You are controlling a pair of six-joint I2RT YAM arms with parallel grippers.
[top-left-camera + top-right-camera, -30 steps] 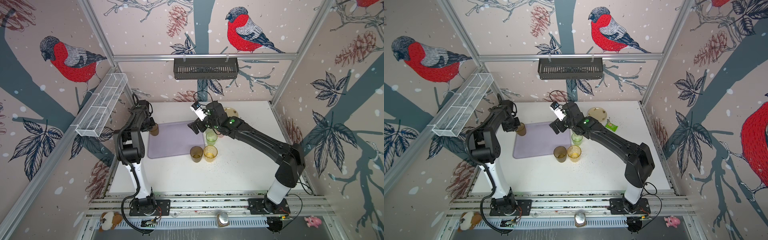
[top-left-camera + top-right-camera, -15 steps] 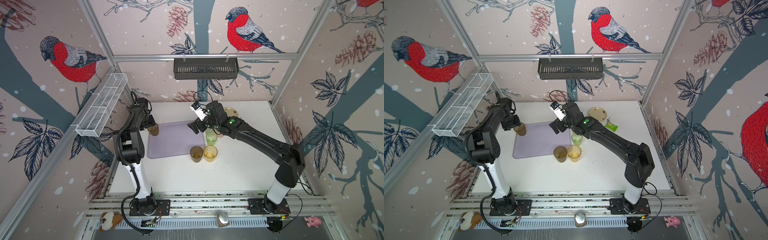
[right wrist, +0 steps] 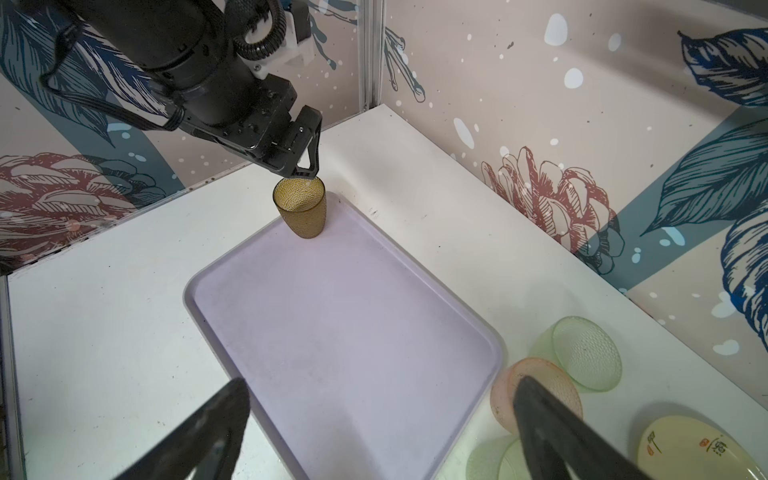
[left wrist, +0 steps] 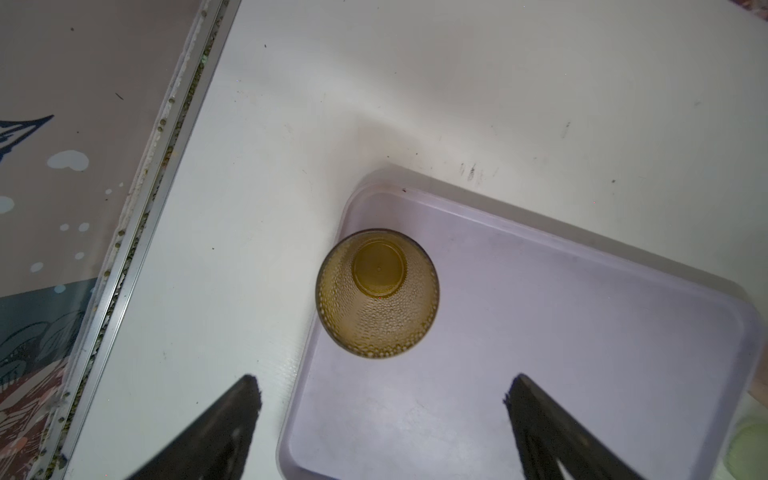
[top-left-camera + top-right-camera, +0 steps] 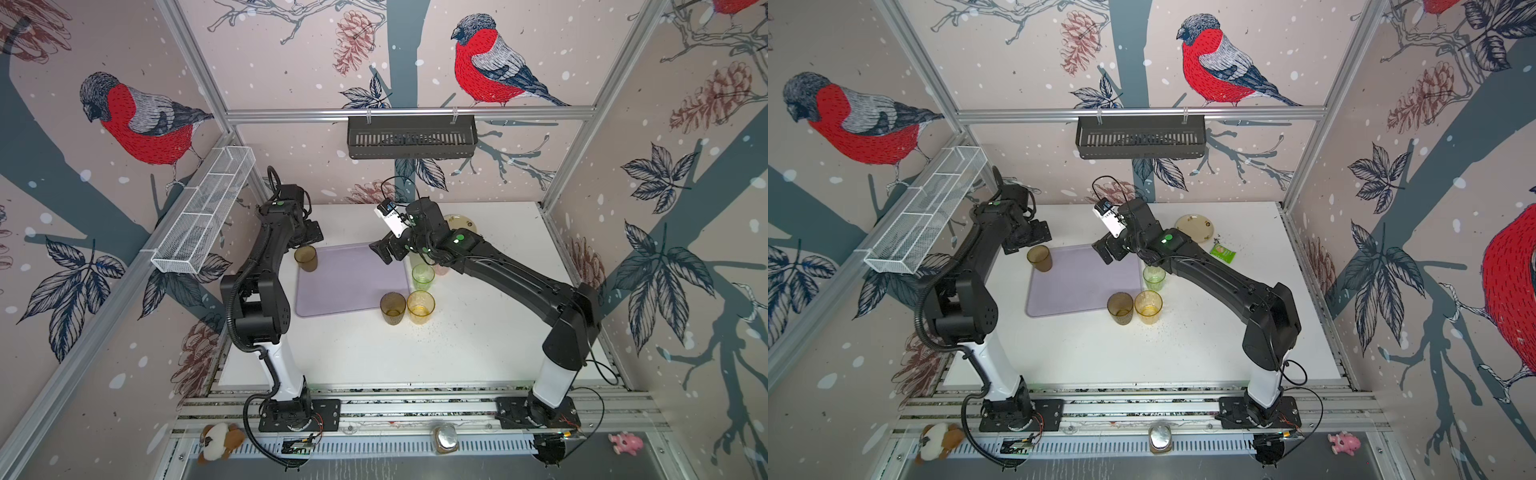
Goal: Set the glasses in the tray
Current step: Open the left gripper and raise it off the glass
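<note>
The lilac tray (image 5: 353,286) (image 5: 1084,286) (image 4: 540,353) (image 3: 340,332) lies flat at the table's middle left. A brown glass (image 5: 306,258) (image 5: 1040,258) (image 4: 377,293) (image 3: 301,210) stands upright in its far left corner. My left gripper (image 5: 309,237) (image 5: 1027,240) (image 4: 382,384) (image 3: 305,168) hangs open just above that glass, apart from it. My right gripper (image 5: 384,253) (image 5: 1106,251) (image 3: 380,390) is open and empty over the tray's far right edge. Off the tray's right side stand a green glass (image 5: 423,277) (image 5: 1154,278), a second brown glass (image 5: 392,308) (image 5: 1120,309) and an amber glass (image 5: 421,306) (image 5: 1148,307). A pink glass (image 3: 505,395) and a pale glass (image 3: 582,357) are beside my right gripper.
A cream plate (image 5: 461,222) (image 5: 1195,227) (image 3: 698,453) and a green packet (image 5: 1222,252) lie at the back right. A black slotted basket (image 5: 411,141) hangs on the back rail, and a white wire basket (image 5: 203,216) on the left rail. Crumbs dot the table near the amber glass.
My left gripper has opened and let go of the brown glass, which now stands free in the tray's corner. The right arm has moved only slightly.
</note>
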